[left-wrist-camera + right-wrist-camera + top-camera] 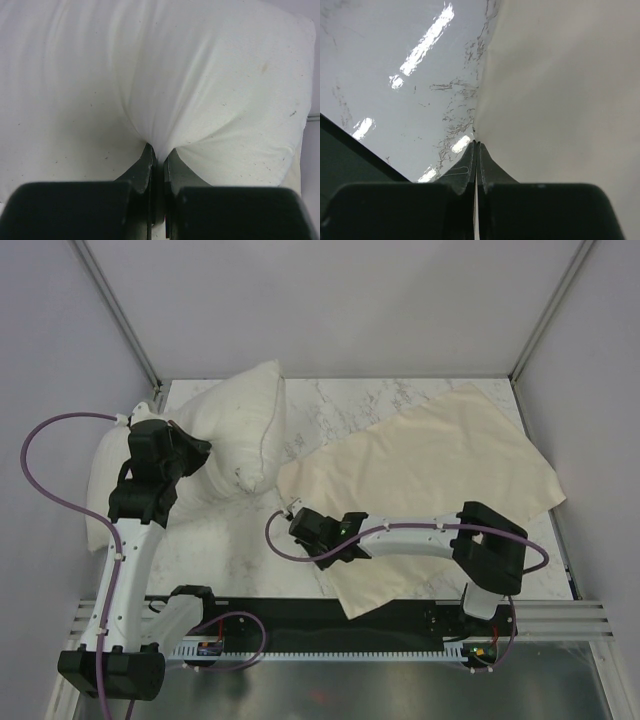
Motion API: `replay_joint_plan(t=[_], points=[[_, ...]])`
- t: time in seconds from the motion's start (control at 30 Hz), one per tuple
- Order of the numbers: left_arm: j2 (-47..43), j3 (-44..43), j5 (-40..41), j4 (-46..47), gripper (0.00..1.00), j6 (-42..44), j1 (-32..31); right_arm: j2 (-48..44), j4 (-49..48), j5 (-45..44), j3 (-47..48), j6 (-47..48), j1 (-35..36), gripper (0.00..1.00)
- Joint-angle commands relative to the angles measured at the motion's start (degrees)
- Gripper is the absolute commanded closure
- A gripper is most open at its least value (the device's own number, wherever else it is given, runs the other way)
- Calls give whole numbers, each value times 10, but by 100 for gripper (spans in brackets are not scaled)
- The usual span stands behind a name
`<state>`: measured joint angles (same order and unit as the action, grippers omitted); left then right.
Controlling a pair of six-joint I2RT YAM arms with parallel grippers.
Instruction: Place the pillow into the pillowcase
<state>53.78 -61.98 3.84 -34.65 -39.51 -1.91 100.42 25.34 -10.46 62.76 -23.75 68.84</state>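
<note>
The plump off-white pillow (245,420) lies at the table's back left, bunched up, and fills the left wrist view (210,75). My left gripper (206,449) is shut on a pinch of its cover (159,149), and folds radiate from the pinch. The thin cream pillowcase (440,470) lies spread flat over the right half of the table, one corner hanging over the near edge. My right gripper (293,511) is at its left edge, jaws shut on the hem (476,143), with the cloth (560,100) stretching away to the right.
The white marble tabletop (350,405) shows between the two cloths. Grey walls close in the back and sides. A black rail (330,612) with the arm bases runs along the near edge. Purple cables (40,455) loop beside the arms.
</note>
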Motion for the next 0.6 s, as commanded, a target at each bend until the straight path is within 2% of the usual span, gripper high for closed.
replay_joint_plan(t=[0.0, 0.3, 0.43, 0.57], points=[[-17, -8, 44, 23, 98, 17, 17, -63, -16, -14, 16, -16, -19, 100], [-15, 25, 13, 25, 98, 15, 16, -210, -110, 38, -106, -99, -158, 100], [-13, 44, 32, 24, 98, 22, -39, -229, -125, 63, -134, -118, -212, 100], [-17, 60, 74, 20, 98, 22, -78, -221, -139, 90, -153, -123, -236, 100]])
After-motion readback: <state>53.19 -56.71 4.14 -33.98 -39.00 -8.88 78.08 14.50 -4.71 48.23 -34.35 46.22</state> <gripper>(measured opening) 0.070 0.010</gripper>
